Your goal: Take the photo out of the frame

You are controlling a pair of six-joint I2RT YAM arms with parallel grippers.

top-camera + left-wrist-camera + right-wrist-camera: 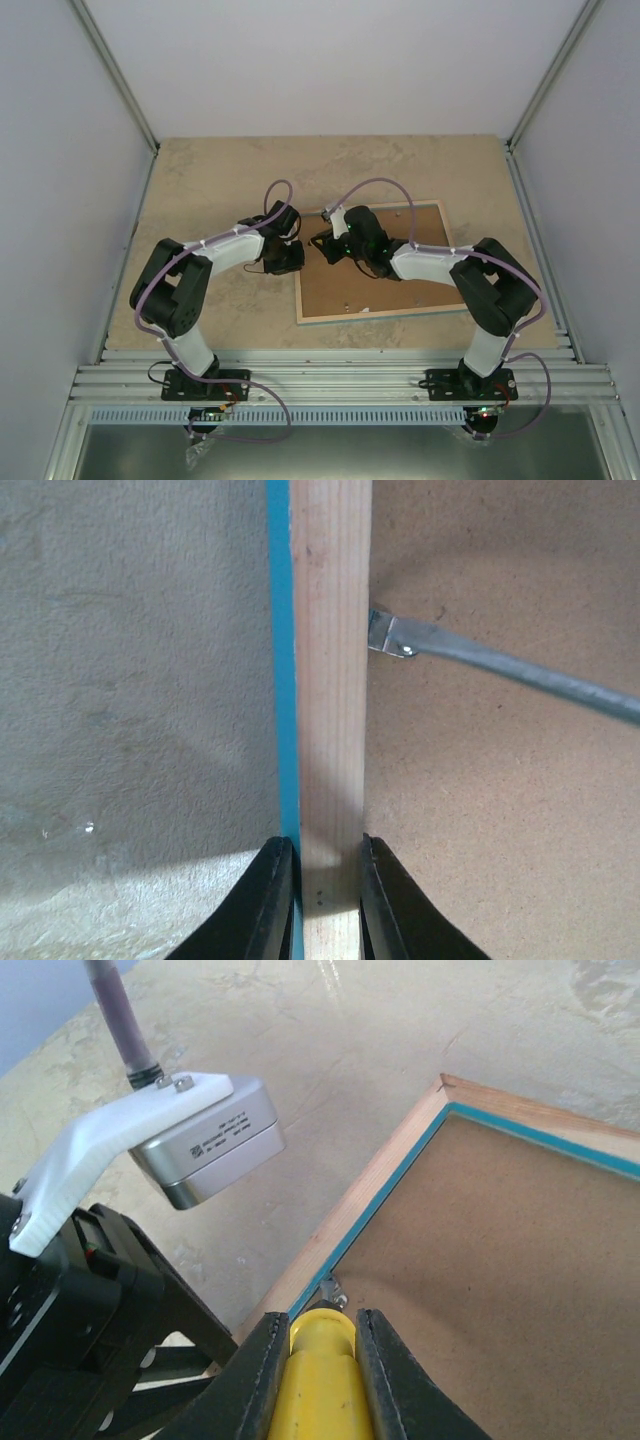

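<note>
Lying face down on the table (200, 200), the one frame (380, 314) shows its brown backing board (400, 290), its left rim pinched by the left gripper (328, 865) while the right gripper (322, 1318) clamps one yellow tool (322, 1385) beside a single metal tab (386, 633); the photo is hidden.

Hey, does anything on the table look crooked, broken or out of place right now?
Only the frame sits slightly askew to the table's front edge, lying back up with its brown backing board showing. Nothing looks spilled or damaged.
</note>
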